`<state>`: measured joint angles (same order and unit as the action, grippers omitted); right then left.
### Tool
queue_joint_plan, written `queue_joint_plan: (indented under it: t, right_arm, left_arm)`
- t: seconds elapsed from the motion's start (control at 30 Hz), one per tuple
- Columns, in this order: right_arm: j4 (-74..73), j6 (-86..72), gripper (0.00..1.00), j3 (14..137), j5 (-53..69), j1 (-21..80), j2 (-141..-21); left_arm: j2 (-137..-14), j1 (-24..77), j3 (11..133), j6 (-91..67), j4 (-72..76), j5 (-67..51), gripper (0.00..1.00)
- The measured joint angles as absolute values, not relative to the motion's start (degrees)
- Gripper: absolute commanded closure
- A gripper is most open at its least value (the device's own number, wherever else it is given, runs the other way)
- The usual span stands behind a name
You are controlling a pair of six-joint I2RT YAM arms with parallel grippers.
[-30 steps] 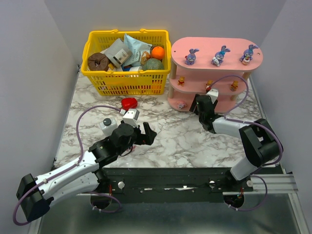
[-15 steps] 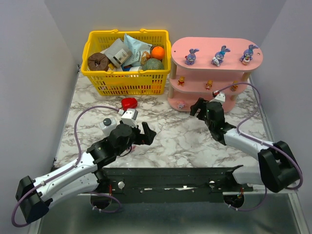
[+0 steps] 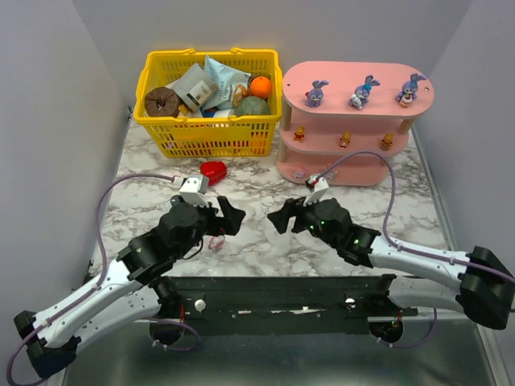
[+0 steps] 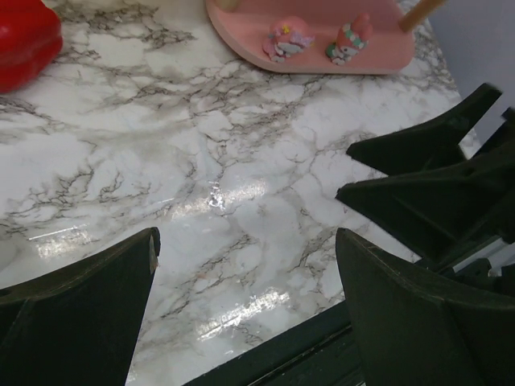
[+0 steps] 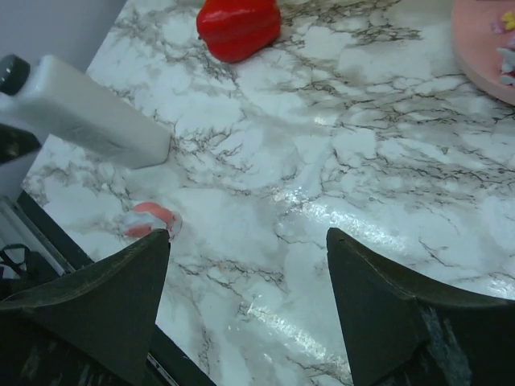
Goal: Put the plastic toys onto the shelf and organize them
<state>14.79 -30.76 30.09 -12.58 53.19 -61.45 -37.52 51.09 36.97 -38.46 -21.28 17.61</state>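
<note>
The pink shelf (image 3: 338, 76) stands at the back right. Three purple-blue bunnies (image 3: 364, 92) stand on its top board and three orange toys (image 3: 344, 141) on the middle board. Two pink-white toys (image 4: 286, 40) sit on the bottom board (image 4: 241, 24). A third pink-white toy (image 5: 149, 221) lies on the marble beside the right gripper's left finger, also seen under the left arm (image 3: 216, 241). My left gripper (image 3: 225, 217) (image 4: 247, 241) is open and empty over the table's front middle. My right gripper (image 3: 283, 215) (image 5: 248, 237) faces it, open and empty.
A yellow basket (image 3: 211, 137) full of packets and food stands at the back left. A red heart-shaped object (image 3: 213, 170) (image 5: 239, 24) lies in front of it. A white bottle with a dark cap (image 5: 88, 112) lies left of the right gripper. The table's front edge is close below both grippers.
The right arm pulled away from the shelf's bottom board and swung left and forward to the table's front middle. The left gripper shifted slightly left and back.
</note>
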Motion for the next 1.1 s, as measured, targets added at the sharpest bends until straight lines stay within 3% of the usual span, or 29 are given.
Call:
queue_joint_plan:
  t: [0.17,0.43,0.9,1.1]
  right_arm:
    - [15.5,-29.0,0.08,37.8,-14.6,60.9,-75.5]
    - [14.6,-25.8,0.07,58.3,-16.5,71.1,-97.5]
    - [12.2,-26.0,0.08,65.1,-16.4,73.1,-109.6]
    - [11.1,-26.5,0.16,65.7,-16.0,74.0,-112.2]
  left_arm:
    - [-29.9,51.1,42.6,-37.5,-27.6,20.4,0.01]
    - [-21.4,51.1,47.5,-35.3,-33.3,25.3,0.01]
    - [-21.4,51.1,46.6,-34.7,-36.5,25.9,0.01]
    - [-21.4,51.1,46.3,-34.5,-36.5,25.9,0.01]
